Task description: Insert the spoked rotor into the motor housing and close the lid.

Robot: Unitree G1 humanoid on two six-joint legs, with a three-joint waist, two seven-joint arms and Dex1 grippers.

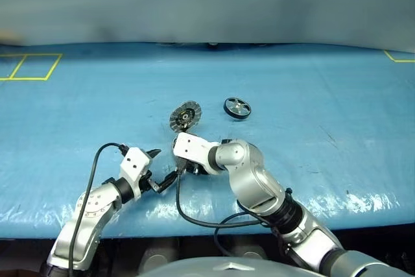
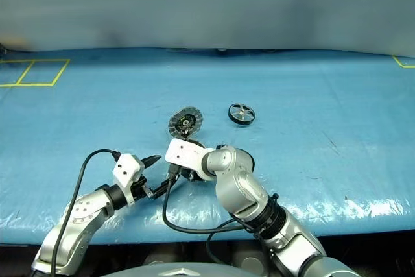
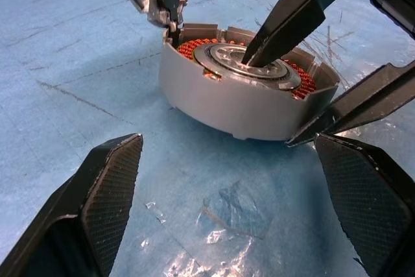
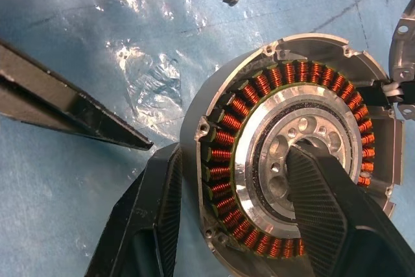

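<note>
The motor housing [image 3: 240, 105] sits on the blue sheet with its copper windings [image 4: 224, 141] and silver hub showing. Its ribbed lid [image 1: 186, 116] stands tilted up at the far side, still joined to it. My right gripper [image 4: 233, 154] straddles the housing's wall, one finger [image 4: 324, 212] on the hub and the other [image 4: 146, 218] against the outside, shut on it. My left gripper [image 3: 233, 212] is open just short of the housing, touching nothing. The spoked rotor [image 1: 237, 108] lies flat on the sheet, beyond and to the right of both grippers.
The blue sheet [image 1: 324, 147] covers the whole table and is wrinkled near the front edge. Yellow tape lines [image 1: 29, 66] mark the far left, and another corner [image 1: 399, 56] the far right. Black cables [image 1: 194, 218] hang from both wrists over the front edge.
</note>
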